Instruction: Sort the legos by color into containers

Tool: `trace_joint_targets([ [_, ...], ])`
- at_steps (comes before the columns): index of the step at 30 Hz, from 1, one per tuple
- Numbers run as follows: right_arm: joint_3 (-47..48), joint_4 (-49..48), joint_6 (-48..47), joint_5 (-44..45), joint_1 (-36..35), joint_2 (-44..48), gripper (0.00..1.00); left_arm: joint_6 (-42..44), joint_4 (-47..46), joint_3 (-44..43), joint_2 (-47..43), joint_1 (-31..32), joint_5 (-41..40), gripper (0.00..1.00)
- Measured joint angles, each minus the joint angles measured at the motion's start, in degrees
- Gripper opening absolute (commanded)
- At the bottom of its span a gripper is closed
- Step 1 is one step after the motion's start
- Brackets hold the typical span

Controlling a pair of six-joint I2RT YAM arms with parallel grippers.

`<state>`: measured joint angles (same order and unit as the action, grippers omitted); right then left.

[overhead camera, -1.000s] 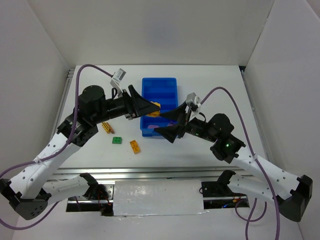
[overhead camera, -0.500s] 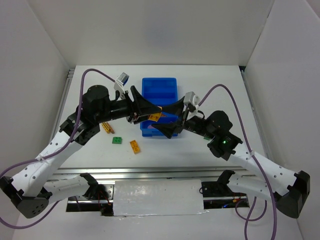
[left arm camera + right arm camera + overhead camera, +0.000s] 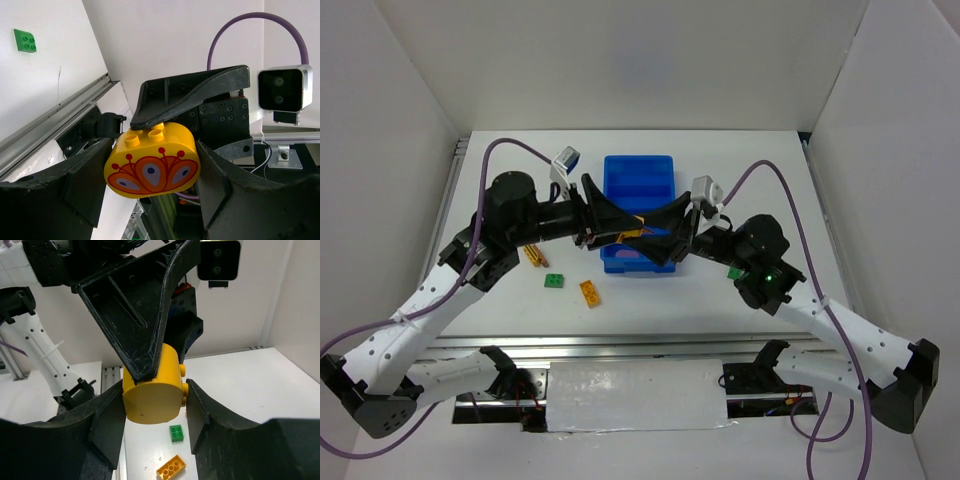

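Observation:
A yellow lego [image 3: 632, 234] with an orange flower print hangs above the near end of the blue tray [image 3: 640, 175], whose compartments are the containers. My left gripper [image 3: 620, 226] is shut on its two ends [image 3: 152, 160]. My right gripper [image 3: 655, 238] comes from the opposite side and is shut on the same lego [image 3: 152, 395], one finger on its flat face and one on its studs. On the table to the left lie a green lego [image 3: 554, 281], an orange one [image 3: 590, 292] and a brown-orange one [image 3: 535, 255].
The two arms cross over the tray's near half and hide its nearest compartments. White walls enclose the table on three sides. A metal rail [image 3: 620, 345] runs along the near edge. The green [image 3: 176, 433] and orange [image 3: 171, 467] legos lie to the left of the tray.
My right gripper has risen a little beside the left gripper and closed its fingers round the yellow lego. The left gripper has kept its grip and hardly moved.

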<state>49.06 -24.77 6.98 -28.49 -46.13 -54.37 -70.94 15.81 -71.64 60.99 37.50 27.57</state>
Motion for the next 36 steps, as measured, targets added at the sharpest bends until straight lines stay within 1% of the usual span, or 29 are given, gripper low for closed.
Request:
trace_joint_targets([
  [2, 0.5, -0.1, 0.0, -0.5, 0.2, -0.5, 0.32, 0.0, 0.0, 0.0, -0.1, -0.2, 0.0, 0.00],
  [3, 0.6, -0.2, 0.1, -0.6, 0.2, -0.7, 0.24, 0.0, -0.1, 0.0, -0.2, -0.3, 0.0, 0.00],
  [4, 0.8, -0.3, 0.2, -0.9, 0.2, -0.9, 0.00, 0.0, -0.1, 0.0, -0.2, -0.3, 0.0, 0.00],
  [5, 1.0, -0.4, 0.3, -1.1, 0.4, -1.2, 0.00, 0.0, -0.3, 0.0, -0.2, -0.4, 0.1, 0.01],
  [6, 1.3, -0.5, 0.5, -1.2, 0.4, -1.4, 0.00, -0.1, -0.7, 0.0, -0.2, -0.6, 0.2, 0.05],
  [8, 1.5, -1.3, 0.9, -1.5, 0.6, -1.8, 0.00, -0.2, -1.3, 0.1, -0.3, -0.8, 0.4, 0.17],
  [9, 1.6, -1.4, 0.9, -1.8, 0.6, -1.9, 0.00, -0.2, -1.4, 0.2, -0.4, -0.8, 0.4, 0.29],
  [10, 1.7, -1.4, 0.9, -2.0, 0.7, -2.0, 0.00, -0.1, -1.4, 0.2, -0.5, -0.8, 0.4, 0.63],
  [11, 1.9, -1.3, 0.8, -2.2, 0.7, -2.2, 0.00, 0.1, -1.2, 0.2, -0.7, -0.9, 0.2, 0.80],
  [12, 2.1, -1.3, 0.8, -2.4, 0.7, -2.4, 0.00, 0.3, -0.8, 0.1, -0.9, -0.9, -0.4, 0.99],
  [17, 2.4, -0.8, 1.1, -5.6, -0.6, -3.6, 0.00, 4.0, 5.2, -2.7, -0.9, -0.2, -6.6, 1.00],
  [24, 1.0, 0.0, 1.1, -3.6, -0.6, -3.5, 0.00, 9.3, 13.8, -8.7, -0.7, -0.3, -18.4, 1.00],
  [28, 0.7, 2.5, 1.1, 0.1, -0.5, -3.9, 0.00, 12.0, 20.3, -12.1, -0.2, -0.3, -27.9, 1.00],
  [31, 0.9, 4.4, 1.1, 3.4, -0.1, -6.3, 0.00, 15.2, 25.0, -15.5, 0.2, -0.3, -36.4, 1.00],
  [36, 5.7, 12.6, 3.5, 14.5, 1.0, -18.2, 0.00, 21.8, 29.9, -19.1, 1.0, -0.5, -48.1, 1.00],
])
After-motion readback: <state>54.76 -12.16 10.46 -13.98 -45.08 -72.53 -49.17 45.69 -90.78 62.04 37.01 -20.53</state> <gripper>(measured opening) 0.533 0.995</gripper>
